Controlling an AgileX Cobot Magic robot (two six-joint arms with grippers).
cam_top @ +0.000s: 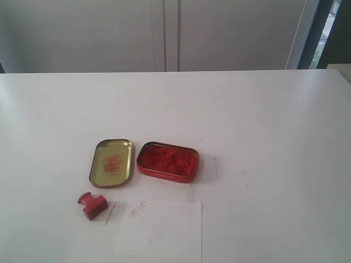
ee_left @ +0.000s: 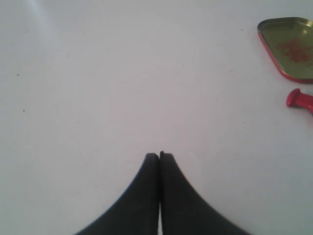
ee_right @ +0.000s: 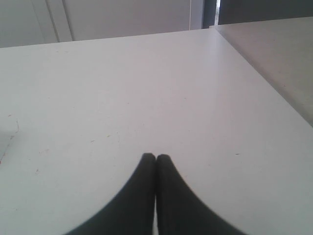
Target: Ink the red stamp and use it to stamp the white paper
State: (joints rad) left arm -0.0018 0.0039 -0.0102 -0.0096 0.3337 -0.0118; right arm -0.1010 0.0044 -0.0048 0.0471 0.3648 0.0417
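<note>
White paper lower centre, red stamp at its left; exterior view alone shows whole ink tin. Your left gripper and right gripper: jaws pressed together, holding nothing.

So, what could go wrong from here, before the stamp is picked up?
1. The red stamp seems to lie on its side, so a grasp may catch it crooked.
2. The left end effector is shut and must open first.
3. The white paper looks loose and already bears a mark; it might shift or stick to the inked stamp.
</note>
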